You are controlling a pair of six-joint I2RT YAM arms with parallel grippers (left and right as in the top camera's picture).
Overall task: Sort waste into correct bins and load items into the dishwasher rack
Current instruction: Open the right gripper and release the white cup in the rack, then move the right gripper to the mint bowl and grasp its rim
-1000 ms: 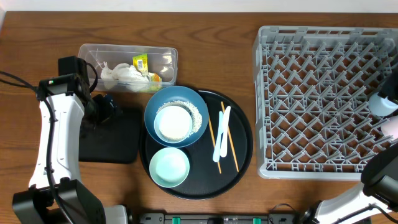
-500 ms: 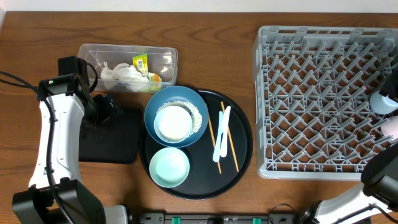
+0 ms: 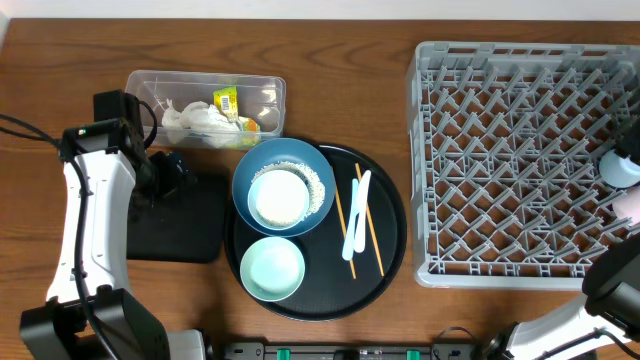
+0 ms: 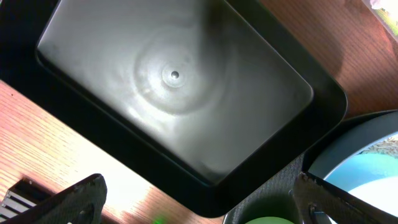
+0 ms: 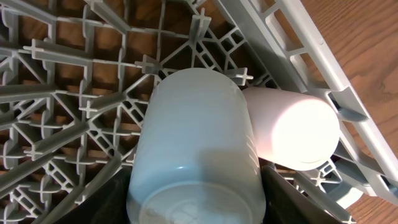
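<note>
My right gripper is opening around a small white cup at the far right edge of the grey dishwasher rack. A second white cup lies in the rack just beside it. In the overhead view this cup is partly cut off by the frame. My left gripper hangs open and empty over the shallow black rectangular tray. The blue bowl holds a white cup and rice. The teal bowl, white spoon and chopsticks lie on the round tray.
The clear tub at the back left holds crumpled napkins and the yellow-green wrapper. The round black tray sits between the rectangular tray and the rack. Bare wood table runs along the front edge.
The right gripper has shifted slightly to the right with the cup in it. The left arm has not moved.
</note>
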